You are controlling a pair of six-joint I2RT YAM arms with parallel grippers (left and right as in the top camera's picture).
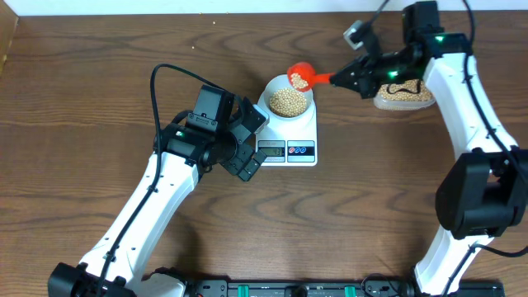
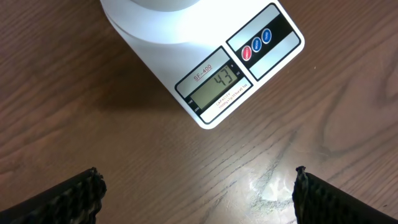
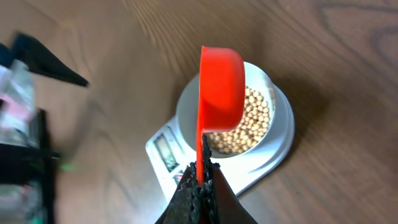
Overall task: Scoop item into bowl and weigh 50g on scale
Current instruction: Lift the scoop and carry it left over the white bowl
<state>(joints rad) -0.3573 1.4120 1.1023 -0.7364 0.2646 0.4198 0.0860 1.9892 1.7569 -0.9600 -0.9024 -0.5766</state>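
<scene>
scale (image 2: 155, 43) labelled SF-400, display (image 2: 216, 85) reading 43, beans (image 3: 252, 118) in bowl (image 3: 186, 106)

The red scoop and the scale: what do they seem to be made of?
The red scoop looks like smooth moulded plastic: even colour, soft sheen. The scale seems white matte plastic, judging by its rounded edges, with a glossy black button strip.
</scene>
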